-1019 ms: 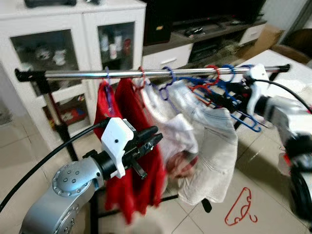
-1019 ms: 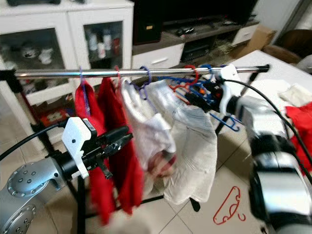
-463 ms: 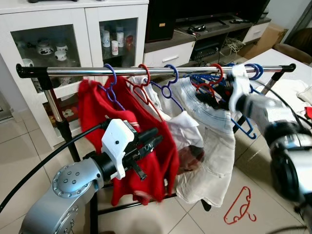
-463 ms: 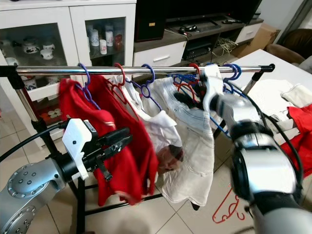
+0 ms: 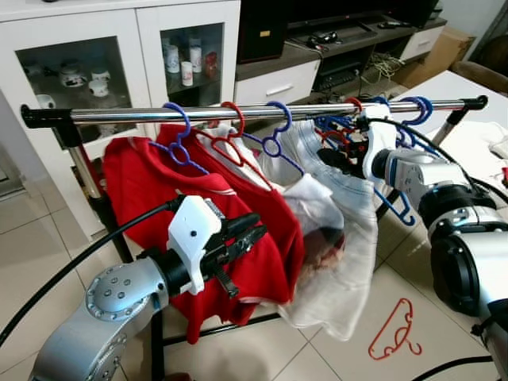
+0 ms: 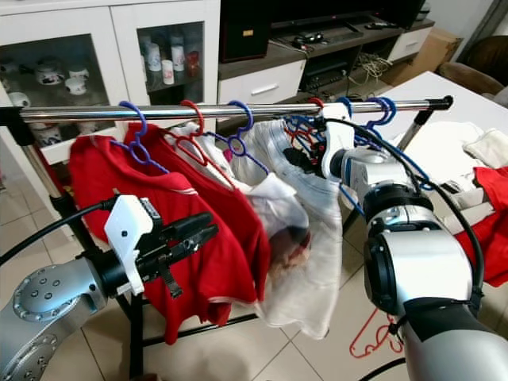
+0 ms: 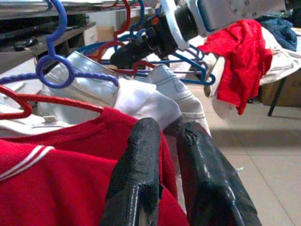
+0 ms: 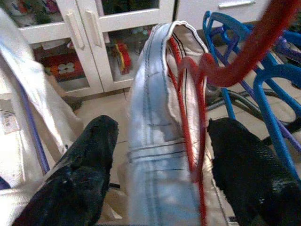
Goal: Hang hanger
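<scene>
So there's a chrome clothes rail [image 5: 238, 115] running across the room with a bunch of stuff hanging off it: two red shirts [image 5: 198, 230] on the robot's left, one on a blue hanger [image 5: 181, 143] and one on a red hanger [image 5: 230, 131], then a white garment [image 5: 317, 208] and a pair of pale jeans [image 5: 353, 238] further right. The right gripper [image 8: 160, 155] is up by the rail at the right end, fingers spread wide, one on each side of the jeans' waistband and the red hanger [image 8: 197, 94] the jeans hang on; the pads aren't touching the waistband or the hanger. That hanger's hook is up at the rail among a tangle of empty blue hangers [image 5: 401, 119]. The left gripper [image 5: 242, 234] sits low in front of the red shirts, fingers [image 7: 136, 183] close together with just a thin gap and nothing between them, pointing toward the clothes. Another red hanger [image 5: 394, 329] is lying on the tiled floor [image 5: 429, 317] under the right end of the rack. Behind it all there's a white cabinet [image 5: 119, 55] with glass doors, and off to the right a tabletop [image 6: 444, 143] with some red cloth [image 6: 496, 214] piled on it.
</scene>
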`<state>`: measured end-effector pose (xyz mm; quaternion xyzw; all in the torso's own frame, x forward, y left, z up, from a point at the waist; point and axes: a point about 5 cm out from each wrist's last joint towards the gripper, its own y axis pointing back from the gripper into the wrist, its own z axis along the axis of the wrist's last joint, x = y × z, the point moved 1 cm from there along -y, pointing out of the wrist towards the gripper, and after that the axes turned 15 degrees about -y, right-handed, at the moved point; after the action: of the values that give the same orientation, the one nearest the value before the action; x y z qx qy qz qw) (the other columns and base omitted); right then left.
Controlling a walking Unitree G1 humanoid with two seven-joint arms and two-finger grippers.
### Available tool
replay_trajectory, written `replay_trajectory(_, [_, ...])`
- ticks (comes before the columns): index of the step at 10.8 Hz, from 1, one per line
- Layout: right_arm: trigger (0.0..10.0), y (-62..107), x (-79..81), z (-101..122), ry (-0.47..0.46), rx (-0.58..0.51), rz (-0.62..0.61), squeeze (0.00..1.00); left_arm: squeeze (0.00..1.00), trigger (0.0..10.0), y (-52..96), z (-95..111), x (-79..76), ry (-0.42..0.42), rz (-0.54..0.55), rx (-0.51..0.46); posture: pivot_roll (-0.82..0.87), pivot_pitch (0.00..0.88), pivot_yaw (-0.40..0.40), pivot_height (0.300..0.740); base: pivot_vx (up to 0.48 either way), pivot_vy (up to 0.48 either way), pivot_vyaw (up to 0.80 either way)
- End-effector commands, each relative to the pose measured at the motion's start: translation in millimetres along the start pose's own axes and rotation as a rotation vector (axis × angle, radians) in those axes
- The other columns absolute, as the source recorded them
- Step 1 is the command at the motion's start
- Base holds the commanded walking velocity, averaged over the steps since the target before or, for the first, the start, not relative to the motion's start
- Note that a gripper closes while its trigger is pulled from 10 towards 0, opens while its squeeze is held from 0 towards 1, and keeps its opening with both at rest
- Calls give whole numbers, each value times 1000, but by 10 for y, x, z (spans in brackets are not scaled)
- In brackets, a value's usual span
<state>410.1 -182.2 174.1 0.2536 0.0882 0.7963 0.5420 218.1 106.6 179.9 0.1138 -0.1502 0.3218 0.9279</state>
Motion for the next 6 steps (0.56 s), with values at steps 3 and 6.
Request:
replay_trajectory(3, [0,57,-42,104,-80,-11,-22,0,0,10000,11,56,-65,-1,-41,-12,161,81,-131,740,0,0,0])
replay_trajectory(6, [0,76,-47,124,-83,21,-37,0,0,10000,23,83,-45,-6,-48,-14,140,106,-125,740,0,0,0])
